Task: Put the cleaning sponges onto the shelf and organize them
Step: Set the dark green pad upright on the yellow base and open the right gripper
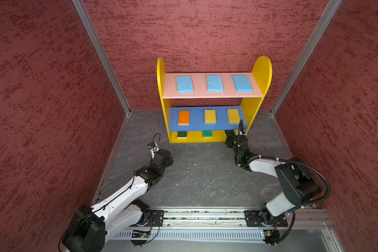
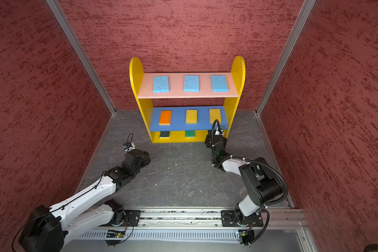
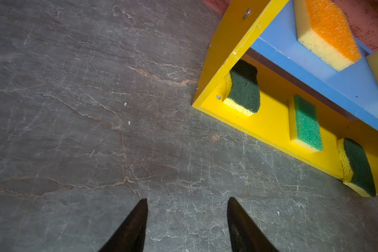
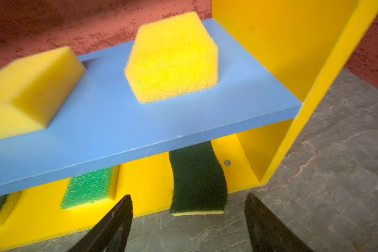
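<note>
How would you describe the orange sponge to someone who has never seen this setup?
Look at the shelf with yellow round-topped sides against the back wall, and find its blue middle board. The orange-topped sponge lies at the left end of it in both top views; the two yellow sponges sharing that board have no orange top.

Three blue sponges, two yellow sponges, one orange-topped sponge, one green-topped sponge, two dark-green sponges

The shelf is set before the back wall, with three sponges laid side by side on each of its upper board, middle board and bottom board, the rightmost bottom sponge seemingly overhanging the front edge.
</note>
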Motion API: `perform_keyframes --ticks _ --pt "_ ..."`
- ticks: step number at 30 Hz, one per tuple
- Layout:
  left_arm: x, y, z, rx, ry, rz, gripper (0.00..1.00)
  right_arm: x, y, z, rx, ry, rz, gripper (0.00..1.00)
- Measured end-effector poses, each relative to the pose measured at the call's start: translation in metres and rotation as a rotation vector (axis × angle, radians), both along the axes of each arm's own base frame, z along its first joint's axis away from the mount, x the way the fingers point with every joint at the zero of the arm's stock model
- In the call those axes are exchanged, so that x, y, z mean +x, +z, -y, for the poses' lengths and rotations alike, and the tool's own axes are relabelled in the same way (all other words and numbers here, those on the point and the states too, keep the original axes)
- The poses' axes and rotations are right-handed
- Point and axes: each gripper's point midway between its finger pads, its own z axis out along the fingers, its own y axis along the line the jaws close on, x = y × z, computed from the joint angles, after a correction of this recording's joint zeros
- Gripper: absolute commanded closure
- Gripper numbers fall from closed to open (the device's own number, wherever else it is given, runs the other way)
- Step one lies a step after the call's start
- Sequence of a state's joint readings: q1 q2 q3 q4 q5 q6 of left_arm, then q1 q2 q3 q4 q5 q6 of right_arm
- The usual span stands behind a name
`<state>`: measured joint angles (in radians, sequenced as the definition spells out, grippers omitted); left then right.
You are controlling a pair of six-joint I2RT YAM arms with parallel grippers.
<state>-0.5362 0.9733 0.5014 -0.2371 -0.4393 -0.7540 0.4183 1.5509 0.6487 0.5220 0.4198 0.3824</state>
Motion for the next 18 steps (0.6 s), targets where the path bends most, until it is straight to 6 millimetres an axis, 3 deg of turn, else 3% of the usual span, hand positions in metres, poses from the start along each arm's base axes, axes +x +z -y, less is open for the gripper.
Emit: perform_keyframes --ticks 6,18 --pt "-0.005 0.007 -0.002 0.003 0.001 0.015 0.41 -0.022 0.000 -0.008 0.150 0.050 -0.026 0.24" --pt "-0.013 0.013 0.004 -0.004 -0.034 0.023 0.43 -0.073 -0.045 -0.008 0.394 0.061 -0.131 0.33"
